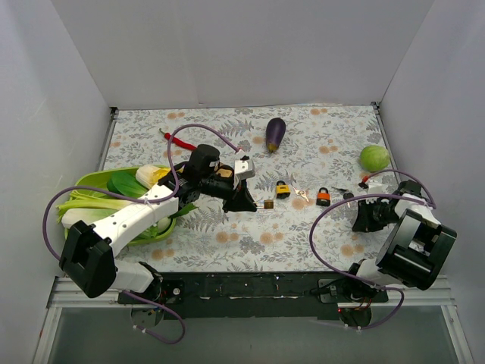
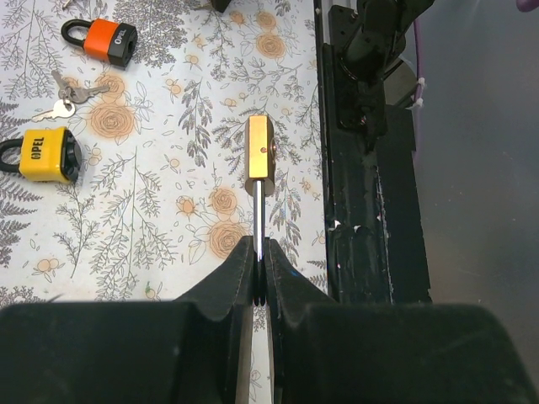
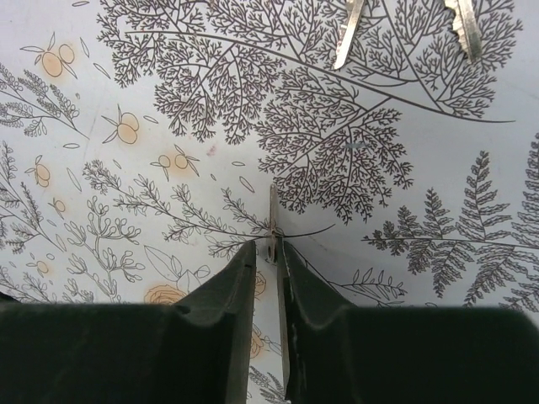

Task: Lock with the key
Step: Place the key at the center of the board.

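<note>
Left gripper (image 2: pixel 259 255) pinching shackle of brass padlock (image 2: pixel 259 147). Right gripper (image 3: pixel 268 252) opening around key (image 3: pixel 274 212), low over table (image 3: pixel 404 252).

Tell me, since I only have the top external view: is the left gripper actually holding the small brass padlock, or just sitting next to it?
Observer: Holding it. In the left wrist view the left gripper is shut on the shackle, and the brass padlock body sticks out ahead of the fingers.
Operator: And the right gripper? It is just a dark shape for me.
Observer: The right wrist view shows the right gripper slightly open around a thin metal blade seen edge-on, apparently the key.
Operator: Is that key near a lock?
Observer: No. Ahead of it that view shows only the tablecloth and two loose keys at the top edge, no padlock.
</note>
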Robot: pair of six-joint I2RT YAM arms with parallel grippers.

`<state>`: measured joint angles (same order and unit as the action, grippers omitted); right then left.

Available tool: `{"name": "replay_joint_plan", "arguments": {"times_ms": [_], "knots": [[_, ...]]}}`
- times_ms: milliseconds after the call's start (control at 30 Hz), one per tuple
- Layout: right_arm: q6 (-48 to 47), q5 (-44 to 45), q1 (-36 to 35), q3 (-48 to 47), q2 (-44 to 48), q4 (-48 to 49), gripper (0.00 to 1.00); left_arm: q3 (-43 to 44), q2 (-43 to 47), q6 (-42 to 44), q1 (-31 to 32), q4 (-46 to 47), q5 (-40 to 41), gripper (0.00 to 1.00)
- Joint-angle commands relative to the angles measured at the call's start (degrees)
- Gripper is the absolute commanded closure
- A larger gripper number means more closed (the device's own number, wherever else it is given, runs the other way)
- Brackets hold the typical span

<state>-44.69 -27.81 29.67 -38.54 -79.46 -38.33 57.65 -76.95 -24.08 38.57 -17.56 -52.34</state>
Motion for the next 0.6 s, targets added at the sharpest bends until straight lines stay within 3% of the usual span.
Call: {"name": "replay_joint_plan", "arguments": {"times_ms": [0, 200, 400, 567], "knots": [[-0.40, 1.10, 0.21, 0.67, 0.01, 1.24, 0.74, -0.08, 1.71, 0.26, -0.16, 1.39, -0.31, 1.00], [-1.36, -0.31, 0.30, -2.23, 0.18, -2.45, 0.57, 0.18, 1.54, -0.44, -0.16, 1.39, -0.75, 1.00], [-6.71, -2.77, 0.21, -8.21, 5.10, -8.51, 0.21, 3.17, -1.97, -5.01, 0.45, -1.85, 0.73, 1.00], [-12.78, -4.87, -2.86, -15.50, 9.32, -12.90, 0.18, 7.65, -6.37, -11.59, 0.72, -5.64, 0.05, 1.00]]}}
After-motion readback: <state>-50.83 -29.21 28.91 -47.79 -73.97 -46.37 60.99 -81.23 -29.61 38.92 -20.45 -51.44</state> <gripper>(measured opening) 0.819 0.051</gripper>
